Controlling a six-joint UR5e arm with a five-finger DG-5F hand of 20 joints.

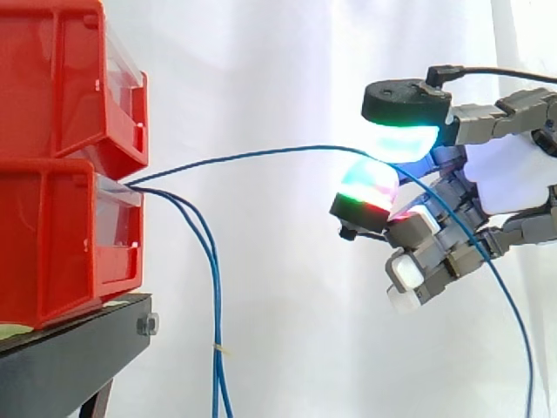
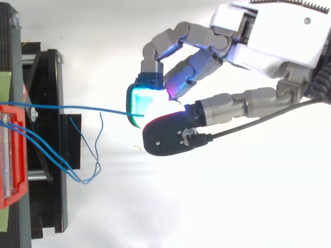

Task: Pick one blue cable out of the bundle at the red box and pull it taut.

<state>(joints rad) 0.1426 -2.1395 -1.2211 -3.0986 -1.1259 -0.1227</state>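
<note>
Two stacked red bins (image 1: pixel 52 244) stand at the left on a black stand (image 1: pixel 70 357). A bundle of thin blue cables comes out of the lower bin's front. One blue cable (image 1: pixel 261 153) runs rightward from the bin in a shallow arch to my hand (image 1: pixel 513 174). Curled fingers pinch it between a cyan-glowing pad (image 1: pixel 405 139) and a green-and-red pad (image 1: pixel 370 187). Past the pinch the cable drops to the lower right. From above, that cable (image 2: pixel 77 108) lies almost straight between the red bin (image 2: pixel 10 155) and the hand (image 2: pixel 274 36).
Two other blue cables (image 1: pixel 213 305) hang from the bin straight down past the stand; in the top view they loop (image 2: pixel 85 175) beside the black stand (image 2: pixel 49 155). A white curtain is behind everything.
</note>
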